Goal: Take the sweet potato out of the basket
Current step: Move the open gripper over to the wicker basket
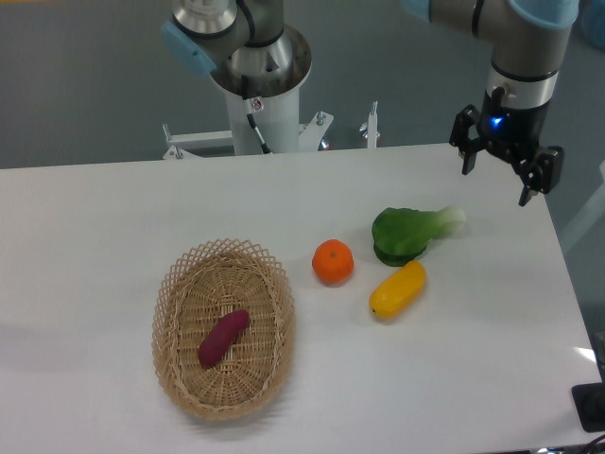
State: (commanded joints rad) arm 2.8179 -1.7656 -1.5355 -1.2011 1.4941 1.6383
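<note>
A: What sat nearest the camera?

B: The basket [176,284], an oval of tan wicker on the white table [85,236]. The sweet potato [223,338] lay alone on its woven floor, near the middle, tilted on a diagonal with one tapered end toward the near left and the other toward the far right.

A: How did it look to handle?

B: Small, firm and light, I judged, with smooth matte skin, so not especially slippery, though the rounded flanks could roll between flat pads. The thick middle seemed the place to pinch it, fingers closing across the short width rather than on the narrowing tips. The lattice rim stood clear of it on every side, which should leave room to come straight down.

A: And further back?

B: An orange fruit [333,262] just right of the basket, then a yellow vegetable [398,289] touching or nearly touching a leafy green vegetable [408,233] behind it.

A: The arm?

B: The gripper [507,168] hung at the far right edge of the table, well apart from the basket, fingers spread and holding nothing.
</note>
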